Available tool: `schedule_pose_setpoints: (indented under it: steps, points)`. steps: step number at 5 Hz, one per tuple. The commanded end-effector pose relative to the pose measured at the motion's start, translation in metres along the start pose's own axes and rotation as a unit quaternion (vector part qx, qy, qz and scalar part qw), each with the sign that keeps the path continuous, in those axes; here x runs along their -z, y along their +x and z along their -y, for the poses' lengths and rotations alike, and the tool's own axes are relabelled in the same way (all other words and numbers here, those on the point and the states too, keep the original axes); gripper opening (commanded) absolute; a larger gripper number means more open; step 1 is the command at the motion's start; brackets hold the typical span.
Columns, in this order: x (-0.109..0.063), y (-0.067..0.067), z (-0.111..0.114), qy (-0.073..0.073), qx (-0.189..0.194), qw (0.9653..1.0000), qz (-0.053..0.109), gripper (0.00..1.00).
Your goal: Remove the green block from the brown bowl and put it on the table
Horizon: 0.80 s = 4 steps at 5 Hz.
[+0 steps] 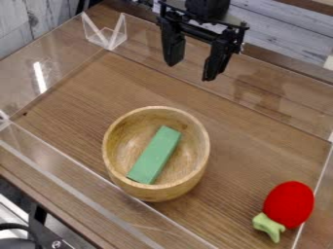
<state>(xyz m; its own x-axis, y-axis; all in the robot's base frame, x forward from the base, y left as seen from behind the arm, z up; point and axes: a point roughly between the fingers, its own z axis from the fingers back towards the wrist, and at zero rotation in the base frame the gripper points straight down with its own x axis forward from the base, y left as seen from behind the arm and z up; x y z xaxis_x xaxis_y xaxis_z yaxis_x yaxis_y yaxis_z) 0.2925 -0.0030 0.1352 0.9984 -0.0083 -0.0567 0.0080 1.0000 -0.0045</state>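
Green block (156, 156) lies diagonally in the brown bowl (120, 125), upper-right to lower-left; jaws apart.

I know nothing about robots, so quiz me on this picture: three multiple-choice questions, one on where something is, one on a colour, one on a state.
1. Where does the green block lie?
A. inside the brown bowl
B. on the table beside the bowl
C. under the red toy

2. What colour are the toy's leaves?
A. blue
B. green
C. yellow

3. How is the end effector?
A. shut on the block
B. shut on the toy
C. open, holding nothing

Answers:
1. A, the block rests slantwise within the bowl's rim.
2. B, a green leafy bit sticks out at the red toy's lower left.
3. C, its two fingers hang apart above the table, behind the bowl.
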Motion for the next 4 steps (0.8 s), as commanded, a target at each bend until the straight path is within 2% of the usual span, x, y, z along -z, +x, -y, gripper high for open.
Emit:
schedule_pose_setpoints:
  steps: [1,2,3,4]
  points:
    - [0.010,-0.008,0.010,-0.003,0.012,0.9999,-0.010,1.00]
    - [0.030,-0.034,0.012,-0.008,0.028,0.9995,-0.010,1.00]
    - [0.044,-0.057,0.011,-0.008,0.034,0.9994,0.004,1.00]
    - [0.055,-0.065,0.012,-0.007,-0.002,0.9997,0.022,1.00]
